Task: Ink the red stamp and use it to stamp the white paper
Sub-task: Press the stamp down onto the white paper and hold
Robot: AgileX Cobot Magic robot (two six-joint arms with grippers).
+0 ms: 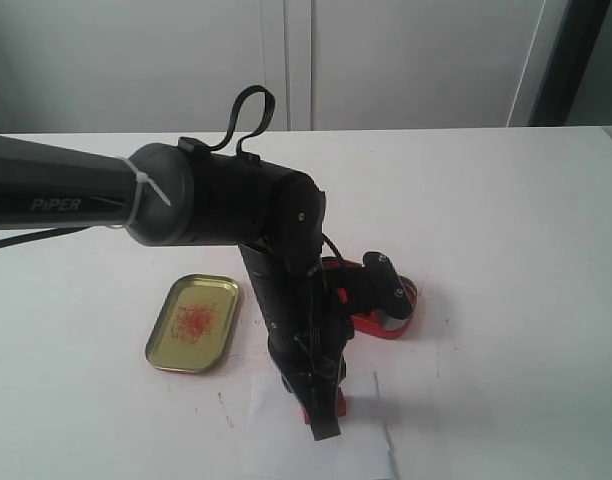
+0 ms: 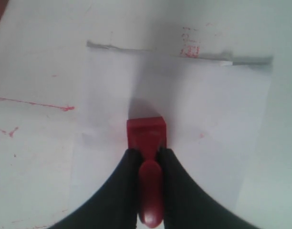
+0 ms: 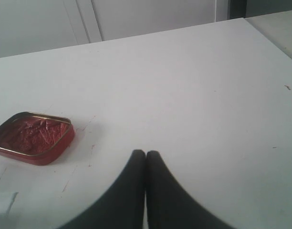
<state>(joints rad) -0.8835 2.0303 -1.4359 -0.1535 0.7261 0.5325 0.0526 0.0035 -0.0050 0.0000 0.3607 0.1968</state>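
Note:
The red stamp (image 2: 146, 132) is held by its knob handle in my left gripper (image 2: 147, 153), which is shut on it. Its square base points down at the white paper (image 2: 210, 119), resting on it or just above it; I cannot tell which. In the exterior view the left gripper (image 1: 321, 405) reaches down over the white paper (image 1: 361, 445) at the table's front, with the red stamp (image 1: 308, 404) showing at its tip. The red ink tin (image 3: 32, 137) lies open, away from my right gripper (image 3: 146, 153), which is shut and empty above the bare table.
A gold lid (image 1: 193, 322) with red smears lies left of the arm. The red ink tin (image 1: 398, 312) sits behind the left arm, partly hidden by it. Red smudges (image 2: 190, 50) mark the paper's right edge, and red streaks (image 2: 36, 103) cross the table beside it.

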